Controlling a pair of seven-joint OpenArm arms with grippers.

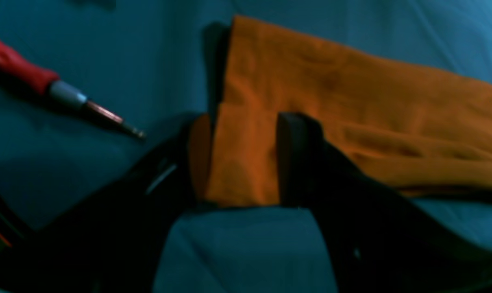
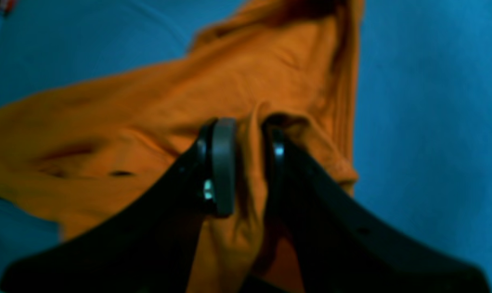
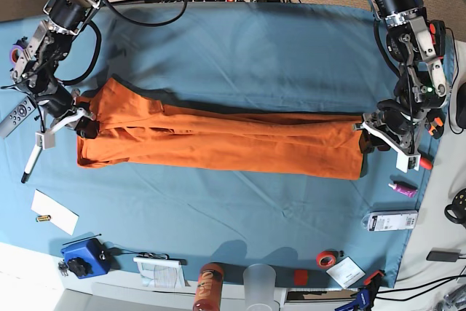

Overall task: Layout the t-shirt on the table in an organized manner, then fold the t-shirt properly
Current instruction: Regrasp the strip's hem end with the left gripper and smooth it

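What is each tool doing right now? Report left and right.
Left tool: open, jaws either side of the t-shirt end.
Right tool: closed on a bunched fold of the t-shirt.

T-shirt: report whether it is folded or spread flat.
Folded: the t-shirt lies as a long narrow band across the table, layers doubled over, sleeves not spread.

Base cam is looking straight down from overhead, far out, taking in whole table (image 3: 240,49). Both wrist cams are riding close behind their grippers, looking along the fingers. All three are sharing the t-shirt (image 3: 218,140), L at one end, R at the other.
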